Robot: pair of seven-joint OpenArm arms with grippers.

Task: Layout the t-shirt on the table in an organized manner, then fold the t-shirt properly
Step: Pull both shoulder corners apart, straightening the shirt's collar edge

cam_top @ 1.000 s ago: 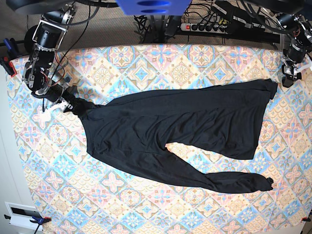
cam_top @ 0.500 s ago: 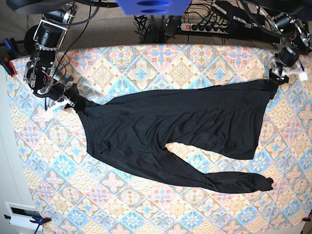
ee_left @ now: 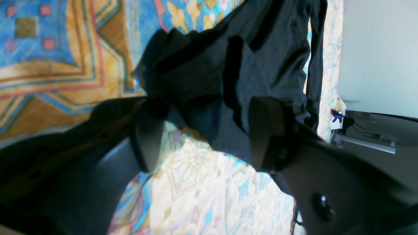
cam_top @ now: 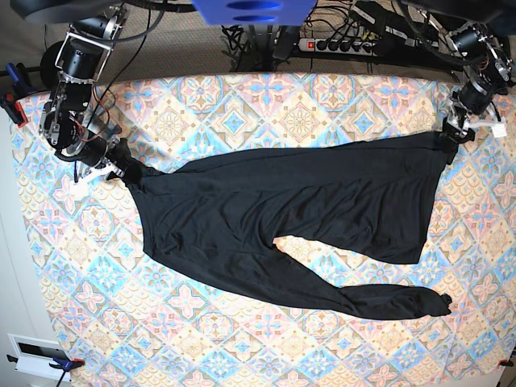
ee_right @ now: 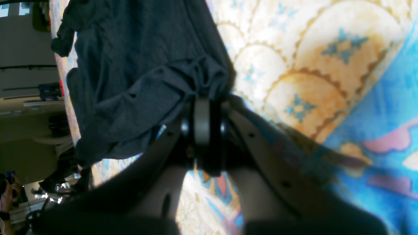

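The black t-shirt (cam_top: 282, 201) lies spread across the patterned table (cam_top: 242, 105), one sleeve trailing toward the front right. On the left in the base view, my right gripper (cam_top: 126, 171) is shut on the garment's left end. In the right wrist view the right gripper (ee_right: 202, 107) pinches a bunched fold of the t-shirt (ee_right: 137, 65) just above the table (ee_right: 326, 65). My left gripper (cam_top: 448, 137) sits at the garment's upper right corner. The left wrist view shows the left gripper (ee_left: 207, 137) open, its fingers either side of the t-shirt (ee_left: 261, 65) edge on the table (ee_left: 49, 65).
A power strip (cam_top: 339, 44) and cables lie behind the table's far edge. Black clamps (cam_top: 16, 105) grip the left edge, and a white box (cam_top: 32, 355) sits off the front left corner. The trailing sleeve end (cam_top: 439, 302) lies close to the right edge.
My right gripper has closed on the t-shirt's left end. My left gripper has come in from the table's right edge to the garment's upper right corner, still open.
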